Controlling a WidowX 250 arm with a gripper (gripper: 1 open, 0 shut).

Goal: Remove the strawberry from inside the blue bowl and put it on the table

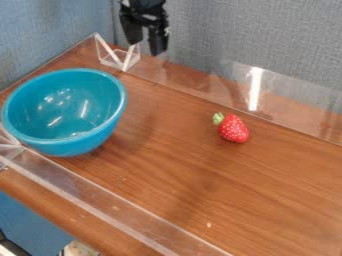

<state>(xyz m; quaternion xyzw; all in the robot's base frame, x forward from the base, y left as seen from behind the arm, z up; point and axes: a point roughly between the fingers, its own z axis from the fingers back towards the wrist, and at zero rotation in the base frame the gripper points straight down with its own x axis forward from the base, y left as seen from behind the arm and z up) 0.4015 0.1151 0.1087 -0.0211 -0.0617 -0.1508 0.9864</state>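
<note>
The strawberry [233, 128], red with a green cap, lies on the wood-grain table [187, 170] right of centre, outside the bowl. At the left stands the teal-blue bowl [63, 110], upright, with nothing visible inside. My gripper [143, 40] hangs high at the back, above the table's rear wall and behind the bowl's right rim. Its dark fingers [158, 43] point down with a gap between them and hold nothing. It is far from the strawberry.
Low clear acrylic walls edge the table: one along the back [267, 95], one along the front [94, 205], and a corner piece [114, 52] under the gripper. A grey-blue wall stands behind.
</note>
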